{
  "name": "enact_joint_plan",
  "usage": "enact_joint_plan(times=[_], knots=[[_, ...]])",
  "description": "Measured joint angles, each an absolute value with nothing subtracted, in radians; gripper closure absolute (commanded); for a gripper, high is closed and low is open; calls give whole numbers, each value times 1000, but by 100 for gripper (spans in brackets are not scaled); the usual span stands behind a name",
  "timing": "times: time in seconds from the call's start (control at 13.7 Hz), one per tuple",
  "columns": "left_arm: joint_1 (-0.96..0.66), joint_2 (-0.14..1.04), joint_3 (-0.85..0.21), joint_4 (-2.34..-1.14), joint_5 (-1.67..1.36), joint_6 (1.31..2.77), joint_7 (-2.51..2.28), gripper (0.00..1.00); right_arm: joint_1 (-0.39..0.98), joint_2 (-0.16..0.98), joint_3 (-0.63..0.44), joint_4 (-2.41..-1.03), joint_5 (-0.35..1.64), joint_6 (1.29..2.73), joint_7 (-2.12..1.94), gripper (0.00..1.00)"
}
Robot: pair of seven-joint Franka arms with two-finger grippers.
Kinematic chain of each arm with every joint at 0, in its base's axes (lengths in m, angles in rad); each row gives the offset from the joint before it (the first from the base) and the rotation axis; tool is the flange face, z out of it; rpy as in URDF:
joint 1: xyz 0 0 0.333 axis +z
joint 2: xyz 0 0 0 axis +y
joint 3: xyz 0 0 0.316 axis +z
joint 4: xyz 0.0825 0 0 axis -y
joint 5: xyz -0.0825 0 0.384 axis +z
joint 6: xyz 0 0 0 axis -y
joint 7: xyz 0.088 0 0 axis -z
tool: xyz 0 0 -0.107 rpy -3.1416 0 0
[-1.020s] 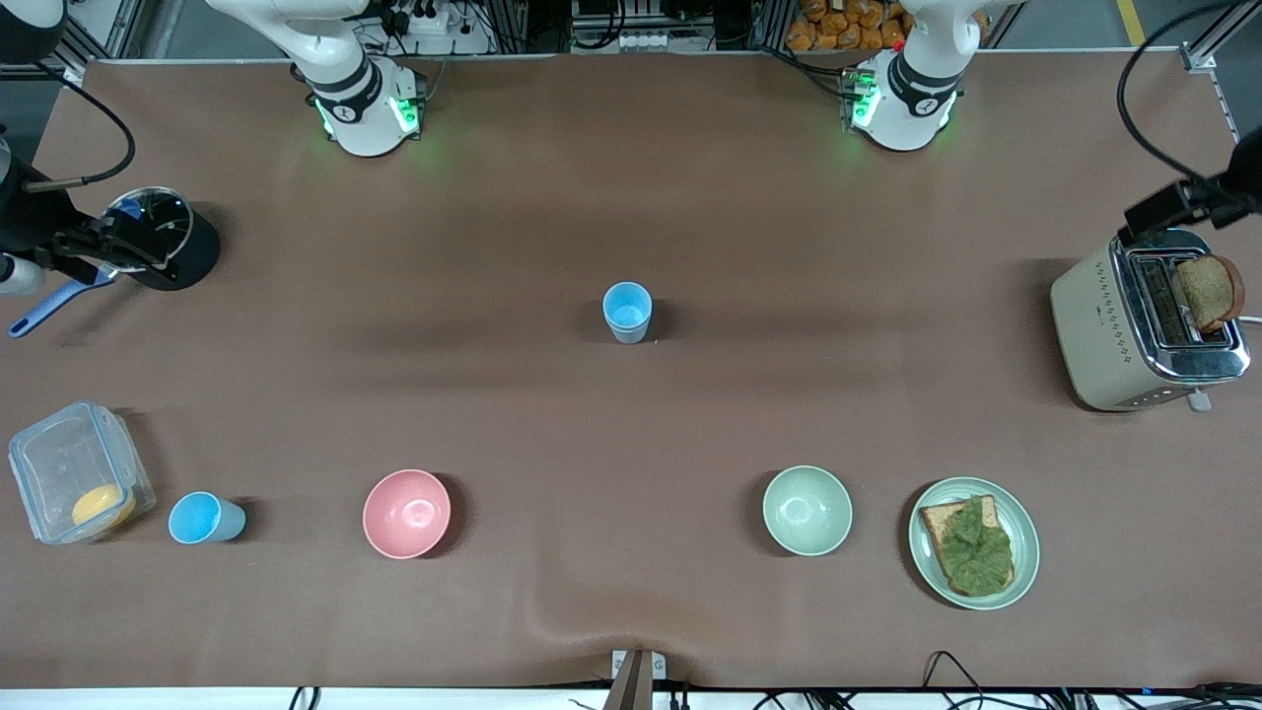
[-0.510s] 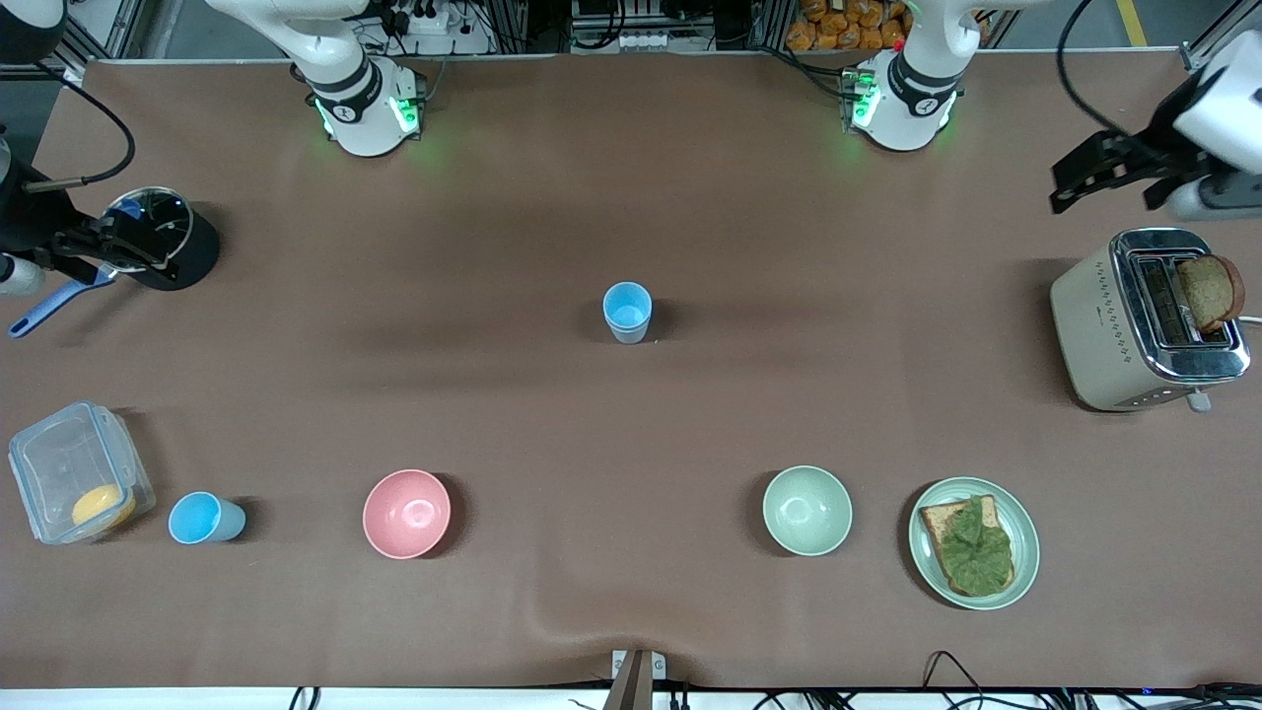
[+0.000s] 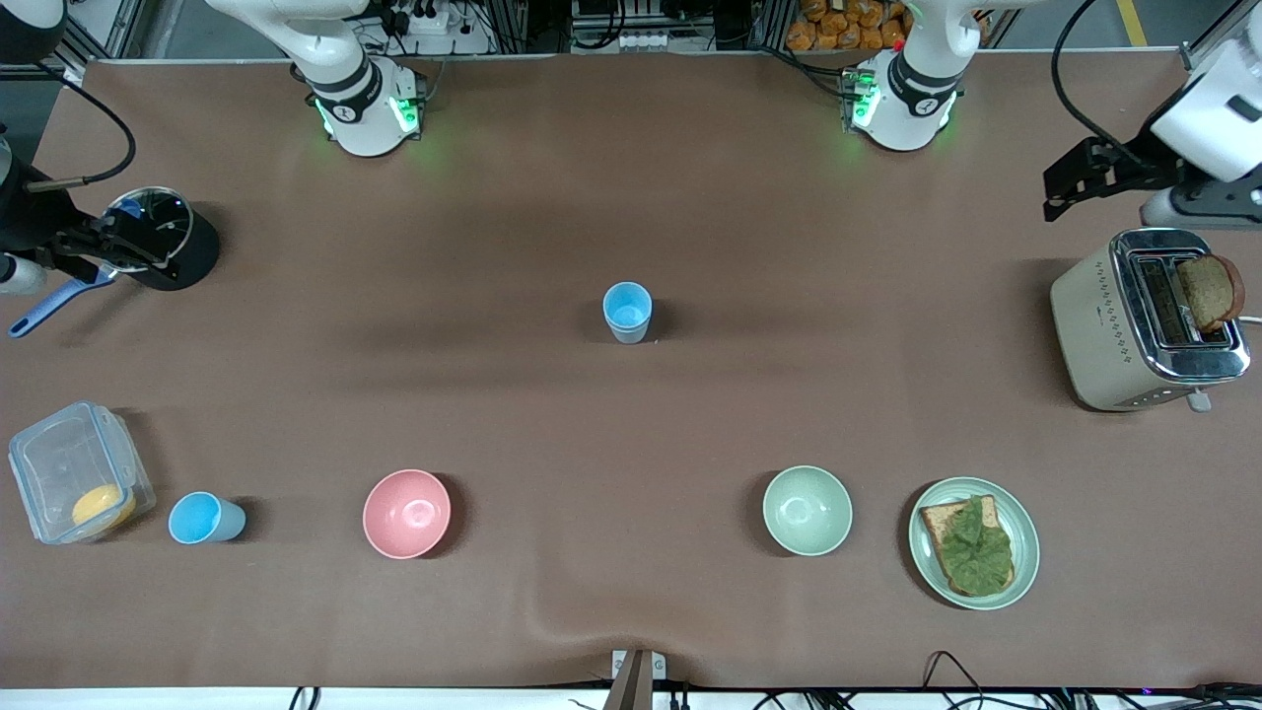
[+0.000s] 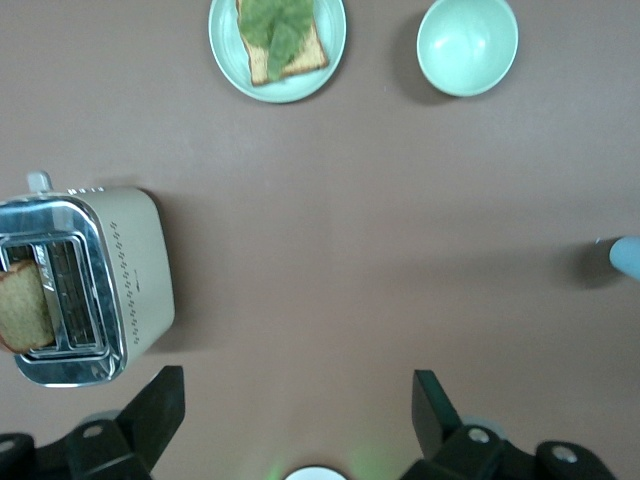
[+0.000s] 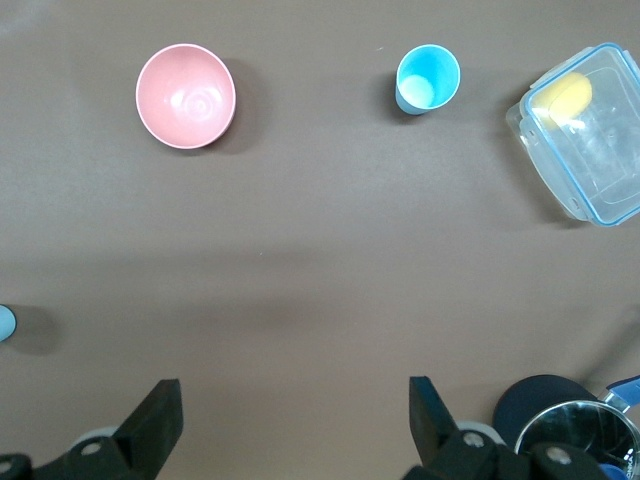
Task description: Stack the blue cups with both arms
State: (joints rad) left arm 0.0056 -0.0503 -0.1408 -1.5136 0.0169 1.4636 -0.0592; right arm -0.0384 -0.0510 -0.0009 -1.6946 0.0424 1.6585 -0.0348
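Observation:
One blue cup [image 3: 627, 312] stands upright at the table's middle. It shows at the edge of the left wrist view [image 4: 628, 257] and of the right wrist view [image 5: 5, 323]. A second blue cup [image 3: 204, 519] stands near the front camera toward the right arm's end, beside a clear container [image 3: 79, 483]. It also shows in the right wrist view [image 5: 428, 78]. My left gripper [image 3: 1070, 187] [image 4: 298, 395] is open and empty, in the air beside the toaster [image 3: 1149, 320]. My right gripper [image 3: 94, 251] [image 5: 295, 400] is open and empty, by a black pot [image 3: 163, 237].
A pink bowl [image 3: 406, 513] and a pale green bowl [image 3: 806, 510] sit in the row nearest the front camera. A plate with bread and lettuce [image 3: 973, 542] lies beside the green bowl. The toaster holds a bread slice [image 3: 1211, 292].
My left gripper has moved toward the table's middle. The right arm and both cups have not moved.

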Motion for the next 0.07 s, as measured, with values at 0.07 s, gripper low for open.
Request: enact_joint_plan(times=[0.07], knots=[[7, -52, -140, -1493, 17, 1464, -57, 0, -38, -51, -1, -1695, 42, 1658, -35, 0]])
